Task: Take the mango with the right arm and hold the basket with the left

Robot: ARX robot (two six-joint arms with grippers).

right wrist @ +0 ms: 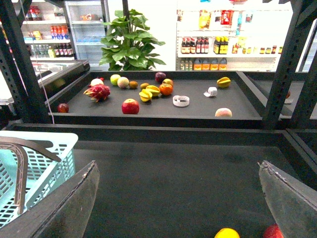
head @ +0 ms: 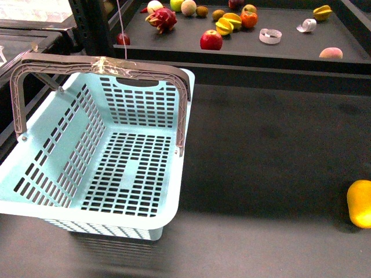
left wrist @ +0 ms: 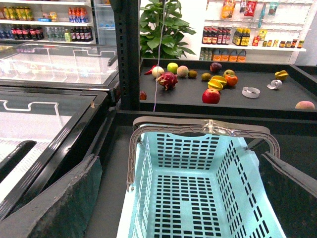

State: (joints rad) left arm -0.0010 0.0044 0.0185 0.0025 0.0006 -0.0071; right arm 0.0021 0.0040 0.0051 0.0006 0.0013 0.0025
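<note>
The light blue slotted basket [head: 174,191] stands at the left of the dark table, its taped grey-brown handles [head: 104,63] raised. The yellow-orange mango [head: 360,202] lies at the table's right edge, half cut off by the frame. Neither arm shows in the front view. In the left wrist view my left gripper [left wrist: 181,198] is open above the basket [left wrist: 237,173], one finger on each side of it, holding nothing. My right gripper [right wrist: 178,206] is open over bare table, with the mango [right wrist: 227,233] well below it and the basket [right wrist: 44,163] off to one side.
A red fruit [right wrist: 271,232] lies next to the mango. The raised back shelf holds a red apple [head: 211,40], a dragon fruit [head: 162,19], star fruits [head: 228,24], a peach [head: 331,53] and a tape roll [head: 270,36]. Glass freezers [left wrist: 44,114] stand beside the basket.
</note>
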